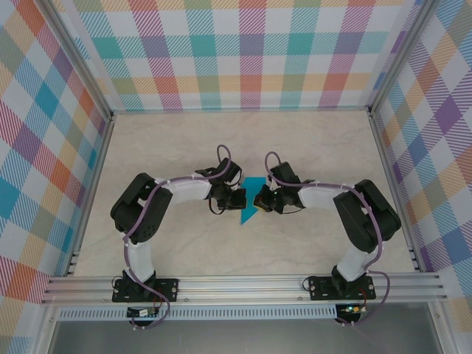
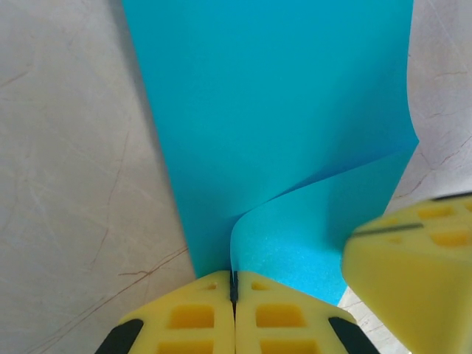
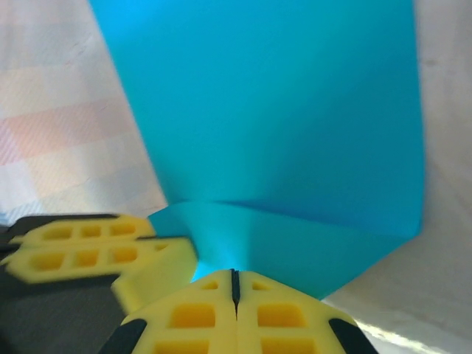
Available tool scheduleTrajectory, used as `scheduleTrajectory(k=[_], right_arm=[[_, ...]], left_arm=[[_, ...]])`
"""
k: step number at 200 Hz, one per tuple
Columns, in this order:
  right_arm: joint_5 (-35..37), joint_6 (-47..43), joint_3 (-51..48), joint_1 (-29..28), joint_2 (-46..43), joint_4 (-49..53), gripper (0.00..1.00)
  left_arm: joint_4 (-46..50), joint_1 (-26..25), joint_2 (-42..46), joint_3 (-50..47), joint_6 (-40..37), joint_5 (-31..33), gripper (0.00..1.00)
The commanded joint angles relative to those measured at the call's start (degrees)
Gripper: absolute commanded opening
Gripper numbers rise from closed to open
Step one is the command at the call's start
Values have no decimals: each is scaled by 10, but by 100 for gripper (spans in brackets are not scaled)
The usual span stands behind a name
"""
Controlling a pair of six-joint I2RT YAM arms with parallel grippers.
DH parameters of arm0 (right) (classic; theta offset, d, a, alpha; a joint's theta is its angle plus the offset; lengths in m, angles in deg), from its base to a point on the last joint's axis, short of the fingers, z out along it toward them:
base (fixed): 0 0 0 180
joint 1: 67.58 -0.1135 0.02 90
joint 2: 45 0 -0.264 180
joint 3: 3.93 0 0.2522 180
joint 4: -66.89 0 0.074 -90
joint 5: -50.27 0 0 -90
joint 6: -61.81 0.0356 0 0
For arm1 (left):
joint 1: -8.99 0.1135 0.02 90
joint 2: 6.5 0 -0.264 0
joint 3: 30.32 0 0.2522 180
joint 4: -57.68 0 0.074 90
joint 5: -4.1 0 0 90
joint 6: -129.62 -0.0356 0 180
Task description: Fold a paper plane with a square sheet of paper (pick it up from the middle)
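Paper (image 1: pixel 253 200): teal sheet, partly folded, pinched from both sides, midway between the two pairs of fingers, over the pale surface (image 1: pixel 184 147). Clear of it or brushing it: impossible to tell.

Left fingers (image 2: pixel 193 317): closed tight, a curled edge of the sheet caught in the seam, the rest fanning out ahead of the tips.

Right fingers (image 3: pixel 284 317): closed tight likewise, sheet caught in the seam and rising ahead, a crease running across just beyond the tips.

Hazards, as judged:
- Tearing, from any drawing apart of the two pairs along so thin a sheet.
- Slipping, from so narrow a margin in each hold.
- Crooked fold, from one pair twisting against the other.
- Knocking together, with both pairs just beside one another.

Views compared:
- From the top: both arms bent inward, sheet a small teal shape between the tips, the pinch itself hidden.
- From the left wrist: loose flap curling up from the seam, a right finger near on the right.
- From the right wrist, somewhat blurred: left fingers just beside, on the left.
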Motion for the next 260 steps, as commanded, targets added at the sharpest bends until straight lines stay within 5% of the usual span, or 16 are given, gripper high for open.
scheduleTrajectory(k=[1, 72, 260], right_arm=[[-54, 15, -29, -18, -24, -66, 0], [-61, 80, -71, -86, 7, -162, 0], [-41, 68, -78, -103, 33, -120, 0]], left_arm=[[24, 6, -20, -5, -7, 14, 5], [23, 6, -18, -18, -7, 21, 4], [17, 6, -15, -25, -5, 20, 4]])
